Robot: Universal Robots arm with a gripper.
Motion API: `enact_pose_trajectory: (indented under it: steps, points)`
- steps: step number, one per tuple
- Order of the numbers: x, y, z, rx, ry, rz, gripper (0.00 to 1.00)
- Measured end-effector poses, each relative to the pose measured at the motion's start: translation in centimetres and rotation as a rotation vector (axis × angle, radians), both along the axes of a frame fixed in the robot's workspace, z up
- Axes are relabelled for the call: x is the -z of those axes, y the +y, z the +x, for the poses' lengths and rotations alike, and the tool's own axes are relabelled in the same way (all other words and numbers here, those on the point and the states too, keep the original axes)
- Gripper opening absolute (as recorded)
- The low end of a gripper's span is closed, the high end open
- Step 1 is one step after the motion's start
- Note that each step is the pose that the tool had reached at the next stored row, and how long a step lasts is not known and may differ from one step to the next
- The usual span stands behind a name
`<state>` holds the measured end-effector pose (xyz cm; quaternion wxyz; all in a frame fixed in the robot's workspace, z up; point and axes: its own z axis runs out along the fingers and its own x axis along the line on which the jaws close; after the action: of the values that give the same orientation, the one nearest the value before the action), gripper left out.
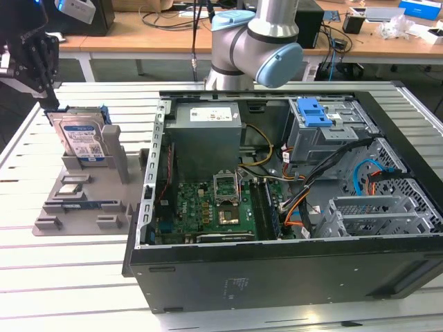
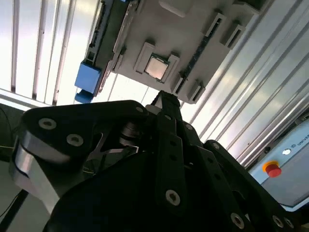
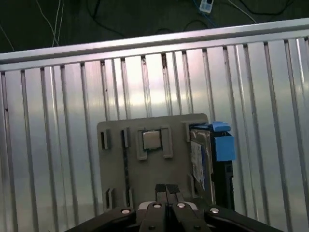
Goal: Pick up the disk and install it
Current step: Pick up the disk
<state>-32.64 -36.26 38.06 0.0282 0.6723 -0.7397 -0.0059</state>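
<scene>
Our claw (image 3: pixel 166 190) pressed together, holding nothing. Disk (image 3: pixel 198 162) stands below claw, off to side. We should spread claw, line up, drop slowly.

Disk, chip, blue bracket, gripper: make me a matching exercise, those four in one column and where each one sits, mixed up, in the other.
1. chip
2. gripper
3. disk
4. blue bracket

A. upright in a slot of the grey holder
B. on the drive cage inside the open case
C. over the holder, jaws shut, holding nothing
D. flat in a holder recess

Pairs: 1-D, 2-C, 3-A, 4-B
</scene>
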Motion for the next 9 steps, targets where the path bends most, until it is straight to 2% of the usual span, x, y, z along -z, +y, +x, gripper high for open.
enact_pose_trajectory:
  steps: [1,2,9]
  points:
    - [0.00,0.00,0.01,-0.029,0.0000,0.0001,0.11]
    - [0.01,0.01,0.00,-0.037,-0.0004,0.0249,0.11]
    - [0.00,0.00,0.01,-0.038,-0.0003,0.0248,0.11]
